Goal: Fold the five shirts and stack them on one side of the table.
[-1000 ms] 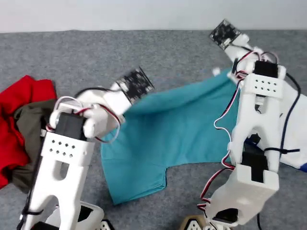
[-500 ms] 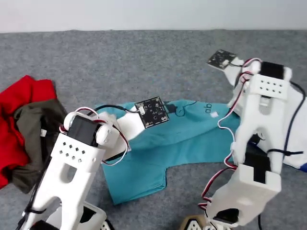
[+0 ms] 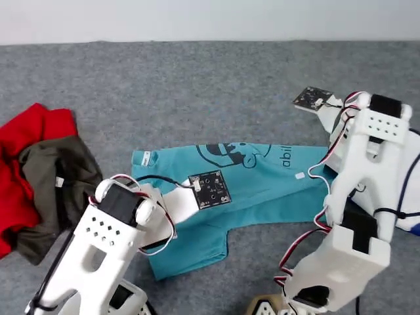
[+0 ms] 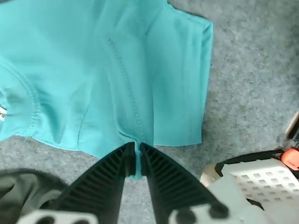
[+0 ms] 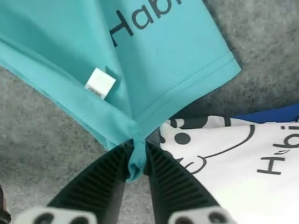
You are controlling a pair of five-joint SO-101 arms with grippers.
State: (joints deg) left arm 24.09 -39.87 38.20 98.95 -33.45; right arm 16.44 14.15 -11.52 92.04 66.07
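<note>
Teal shirt lies across the centre of the high view on the grey table. Its far half is now doubled over toward the lower edge with the print facing up; a second ago it was spread out toward the upper right. Left claw is closed, pinching the shirt's edge near a sleeve. Right claw is closed on a bunched corner beside a white shirt. Judgement: first fold nearly laid, release pending. Red shirt and olive shirt are heaped at left, unfolded.
</note>
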